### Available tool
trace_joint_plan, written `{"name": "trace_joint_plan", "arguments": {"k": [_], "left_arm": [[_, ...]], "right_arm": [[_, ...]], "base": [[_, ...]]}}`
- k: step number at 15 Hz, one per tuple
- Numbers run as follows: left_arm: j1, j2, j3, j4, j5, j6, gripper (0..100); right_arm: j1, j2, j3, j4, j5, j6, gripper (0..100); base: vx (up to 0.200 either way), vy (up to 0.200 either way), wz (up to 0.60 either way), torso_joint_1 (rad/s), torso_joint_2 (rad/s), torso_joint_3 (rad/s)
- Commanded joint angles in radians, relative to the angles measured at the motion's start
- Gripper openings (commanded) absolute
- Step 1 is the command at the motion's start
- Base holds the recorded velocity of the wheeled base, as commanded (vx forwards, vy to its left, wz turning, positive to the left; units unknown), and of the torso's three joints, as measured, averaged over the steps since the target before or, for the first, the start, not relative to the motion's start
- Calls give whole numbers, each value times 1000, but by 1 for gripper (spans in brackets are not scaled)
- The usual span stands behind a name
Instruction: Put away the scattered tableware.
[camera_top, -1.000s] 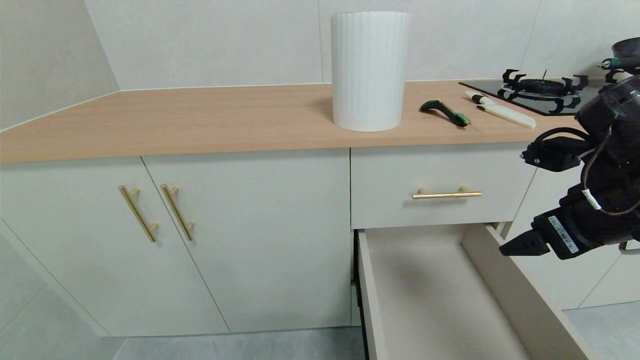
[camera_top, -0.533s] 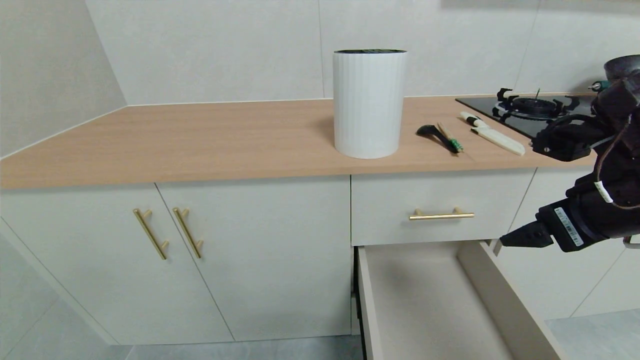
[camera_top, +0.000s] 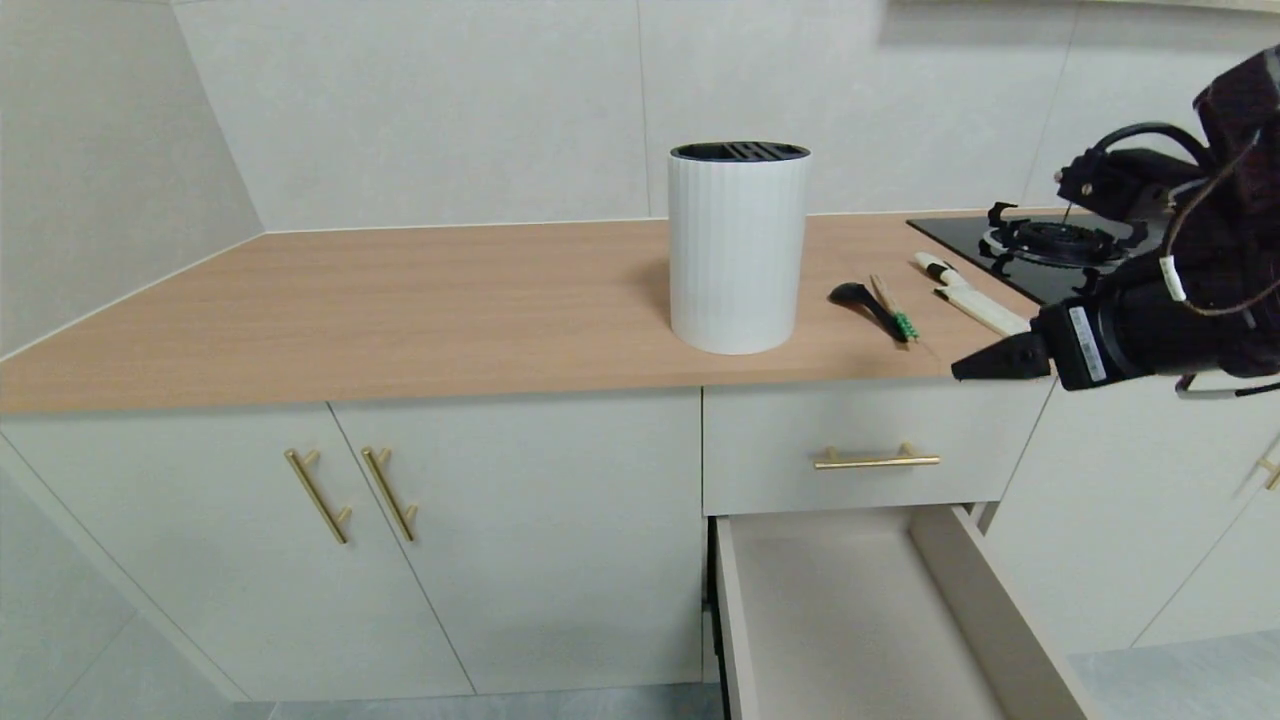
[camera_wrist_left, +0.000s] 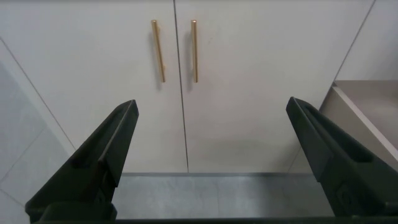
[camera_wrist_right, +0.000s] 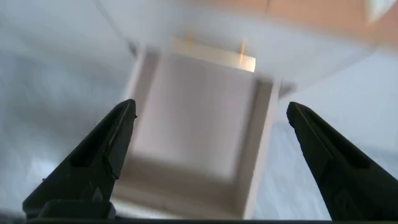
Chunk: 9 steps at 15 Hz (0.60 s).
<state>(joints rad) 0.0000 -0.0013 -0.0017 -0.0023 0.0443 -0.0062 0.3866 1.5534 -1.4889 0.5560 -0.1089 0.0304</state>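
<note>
Lifts right gripper from open drawer height to the counter's near edge, fingers spread wide, tips pointing left, white knife lying just beyond them, long axis far-left to near-right, black ladle left of it; holds left gripper, also spread, low before cabinet doors.

Left gripper spread wide, cabinet doors, gold handles
</note>
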Motion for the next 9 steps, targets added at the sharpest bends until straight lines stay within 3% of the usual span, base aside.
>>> {"name": "trace_joint_plan", "arguments": {"k": [1, 4, 9], "left_arm": [[0, 1, 0, -1, 0, -1, 100], [0, 1, 0, -1, 0, -1, 100], [0, 1, 0, -1, 0, 0, 100]], "right_arm": [[-32, 137, -225, 61, 12, 20, 100], [-14, 266, -356, 94, 6, 174, 100], [-6, 482, -511, 87, -144, 312, 100]], "base": [[0, 0, 0, 0, 0, 0], [0, 0, 0, 0, 0, 0], [0, 0, 0, 0, 0, 0]]}}
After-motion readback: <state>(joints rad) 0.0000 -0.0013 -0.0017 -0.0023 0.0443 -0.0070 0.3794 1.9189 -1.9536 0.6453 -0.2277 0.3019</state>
